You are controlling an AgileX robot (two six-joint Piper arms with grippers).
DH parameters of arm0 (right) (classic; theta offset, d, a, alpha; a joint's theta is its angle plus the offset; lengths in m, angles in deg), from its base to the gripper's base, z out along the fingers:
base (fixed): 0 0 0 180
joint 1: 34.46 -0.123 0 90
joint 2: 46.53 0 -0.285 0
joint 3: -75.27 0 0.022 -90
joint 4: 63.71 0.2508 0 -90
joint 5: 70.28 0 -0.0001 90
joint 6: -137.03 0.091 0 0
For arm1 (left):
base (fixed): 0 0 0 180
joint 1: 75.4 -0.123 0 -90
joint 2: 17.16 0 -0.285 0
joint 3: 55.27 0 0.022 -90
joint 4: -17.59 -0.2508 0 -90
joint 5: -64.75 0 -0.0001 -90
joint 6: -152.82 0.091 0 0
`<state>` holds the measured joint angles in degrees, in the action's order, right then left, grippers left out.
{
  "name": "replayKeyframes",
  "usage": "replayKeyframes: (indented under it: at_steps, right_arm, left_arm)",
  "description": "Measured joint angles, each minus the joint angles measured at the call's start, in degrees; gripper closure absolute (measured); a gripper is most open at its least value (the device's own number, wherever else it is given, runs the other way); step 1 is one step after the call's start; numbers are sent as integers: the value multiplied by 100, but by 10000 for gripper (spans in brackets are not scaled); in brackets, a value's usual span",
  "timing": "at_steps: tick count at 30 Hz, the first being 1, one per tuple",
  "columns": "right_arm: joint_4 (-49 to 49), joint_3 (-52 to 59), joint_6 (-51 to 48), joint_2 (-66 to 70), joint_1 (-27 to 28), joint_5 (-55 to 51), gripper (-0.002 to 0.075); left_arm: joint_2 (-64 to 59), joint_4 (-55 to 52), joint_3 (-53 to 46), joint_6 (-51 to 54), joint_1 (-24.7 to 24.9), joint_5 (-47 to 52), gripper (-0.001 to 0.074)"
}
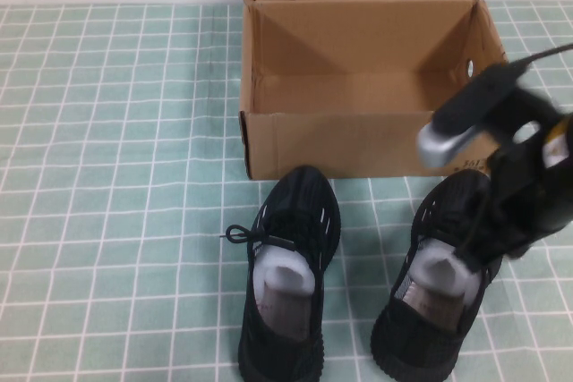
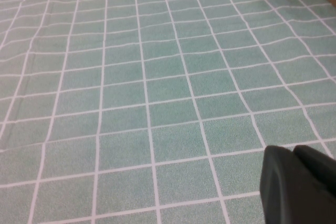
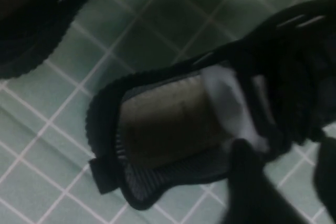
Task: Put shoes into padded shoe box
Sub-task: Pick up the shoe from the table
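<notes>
Two black knit sneakers with white paper stuffing, one to the left (image 1: 285,279) and one to the right (image 1: 436,279). One open brown corrugated cardboard box (image 1: 358,145). One green-and-white checked cloth covering the table (image 1: 116,176).

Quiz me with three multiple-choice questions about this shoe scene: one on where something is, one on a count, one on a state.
1. Where do the black sneakers stand?
A. inside the box
B. on the checked cloth in front of the box
C. behind the box

2. How many sneakers are there?
A. one
B. two
C. three

3. What state is the cardboard shoe box in?
A. open and empty
B. closed
C. holding a shoe

Answers: 1 B, the left sneaker and right sneaker stand before the cardboard shoe box, with the right claw open at the right one. 2 B, a pair shows. 3 A, its flaps are up and the inside is bare. The left claw hangs shut over bare cloth.
</notes>
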<state>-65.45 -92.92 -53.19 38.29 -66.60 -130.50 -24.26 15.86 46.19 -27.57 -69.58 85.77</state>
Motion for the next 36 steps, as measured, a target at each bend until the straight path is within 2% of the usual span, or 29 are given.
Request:
replayKeyframes:
  at_steps: [3,5,7,11,13,14,18,21,29,34,35,36]
  right_arm:
    - [-13,-5,-27,292,-113,0,353]
    - [-109,-5,-27,460,-126,0,276]
    - [-305,-5,6,630,-126,21,243]
    - [-723,-5,254,915,-126,161,234]
    - [-826,-5,366,1054,-126,453,275]
    - [-856,-5,332,1111,-126,264,310]
    - [-858,-13,344,1226,-126,335,604]
    - [-809,-30,298,1238,-130,214,694]
    - [-348,-540,298,1249,-130,-355,727]
    - [35,-1299,368,1262,-130,-1392,727]
    - [60,-1507,411,1262,-130,-1445,727]
    - [71,-1719,366,1262,-130,-995,727]
  left_arm:
    - [0,0,0,0,0,0,739]
    - [0,0,0,0,0,0,739]
    - [0,0,0,0,0,0,739]
    - [0,0,0,0,0,0,739]
    - [0,0,0,0,0,0,739]
    - [0,0,0,0,0,0,739]
    - [0,0,0,0,0,0,739]
    - [0,0,0,0,0,0,739]
    - [0,0,0,0,0,0,739]
    - [0,0,0,0,0,0,739]
    - [0,0,0,0,0,0,739]
    - [0,0,0,0,0,0,739]
